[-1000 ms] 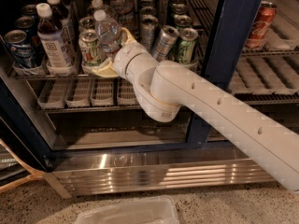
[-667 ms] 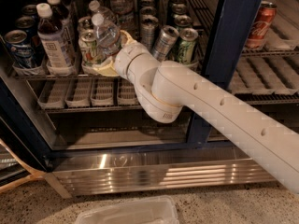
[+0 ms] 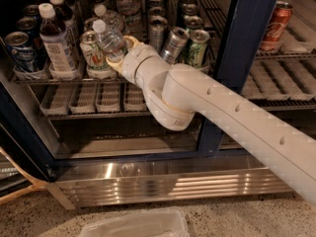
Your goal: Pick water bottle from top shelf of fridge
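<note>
Because the tool (image 3: 118,59) is clamped low on the water bottle (image 3: 109,39), that bottle hangs tilted, cap to the left, just above the top shelf (image 3: 29,79) of the fridge (image 3: 242,58), probably to clear the neighbouring cans (image 3: 196,48) on withdrawal.

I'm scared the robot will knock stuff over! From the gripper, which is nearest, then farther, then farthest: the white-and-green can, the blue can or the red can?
The gripper, at the top shelf, holds the water bottle.
1. The white-and-green can: just left of it.
2. The blue can: the shelf's far left end.
3. The red can: far right, past the blue post.
</note>
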Motion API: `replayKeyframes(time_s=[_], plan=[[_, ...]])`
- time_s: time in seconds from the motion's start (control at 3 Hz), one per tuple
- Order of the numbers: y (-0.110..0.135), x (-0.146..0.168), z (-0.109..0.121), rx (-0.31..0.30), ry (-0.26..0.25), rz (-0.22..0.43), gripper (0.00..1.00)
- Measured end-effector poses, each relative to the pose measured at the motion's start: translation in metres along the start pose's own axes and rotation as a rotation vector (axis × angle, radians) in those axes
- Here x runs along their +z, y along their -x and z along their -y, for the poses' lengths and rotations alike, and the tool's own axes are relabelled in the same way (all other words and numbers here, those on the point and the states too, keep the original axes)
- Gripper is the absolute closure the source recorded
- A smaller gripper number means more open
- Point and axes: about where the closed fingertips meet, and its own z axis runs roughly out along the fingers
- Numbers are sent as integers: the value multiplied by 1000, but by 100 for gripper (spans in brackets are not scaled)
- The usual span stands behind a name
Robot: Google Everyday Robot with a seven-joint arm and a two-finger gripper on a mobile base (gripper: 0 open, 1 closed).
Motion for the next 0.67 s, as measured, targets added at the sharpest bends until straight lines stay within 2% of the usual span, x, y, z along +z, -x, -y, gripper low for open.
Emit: replayKeyframes(time_s=[0.33,0.67], plan=[[-11,-2,14,8,-10,-9,100],[-8,-2,14,8,-10,-9,100]])
